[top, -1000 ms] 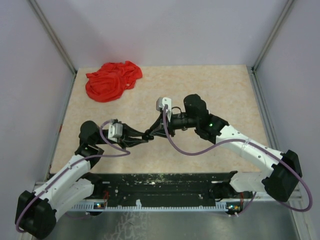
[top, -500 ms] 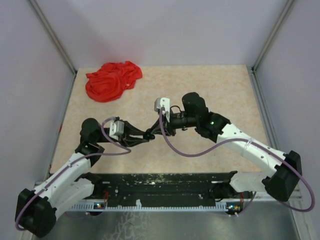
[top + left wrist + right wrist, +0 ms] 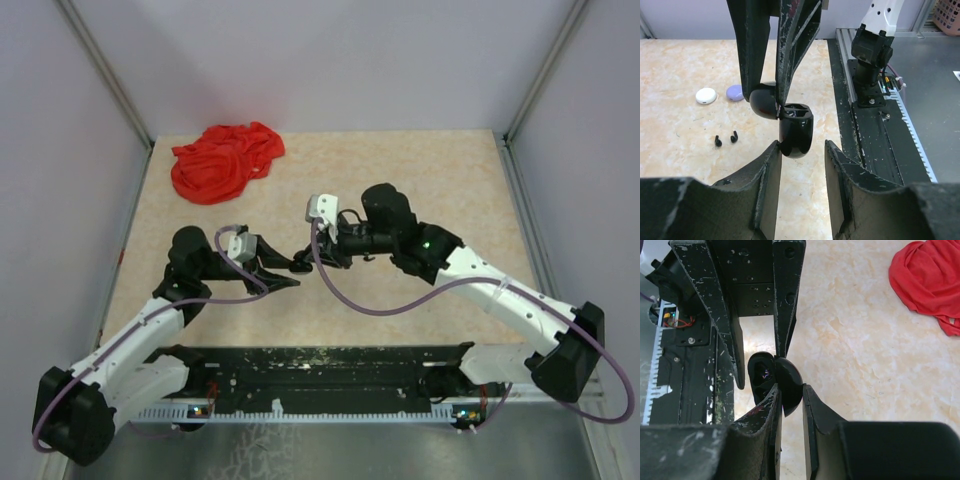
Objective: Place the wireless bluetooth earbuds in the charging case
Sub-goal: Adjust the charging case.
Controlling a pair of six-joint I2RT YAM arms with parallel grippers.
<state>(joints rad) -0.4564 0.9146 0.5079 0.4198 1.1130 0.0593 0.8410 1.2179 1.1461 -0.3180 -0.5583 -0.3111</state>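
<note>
While the right gripper (image 3: 790, 388) pinches the open black case (image 3: 796, 127) and the left gripper (image 3: 801, 146) gapes, black earbuds (image 3: 734, 136) lie uninserted beyond its tips.

My left arm (image 3: 140, 345) and right arm (image 3: 500, 295) are white shells with black joints and purple cables (image 3: 382, 311); my black jaws are scuffed.

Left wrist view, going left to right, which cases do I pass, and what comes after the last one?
white round case → lavender round case → open black case, held up off the table → right arm's base on the black rail. The two tiny black earbuds overlap the first two cases sideways, so they are left out.
</note>
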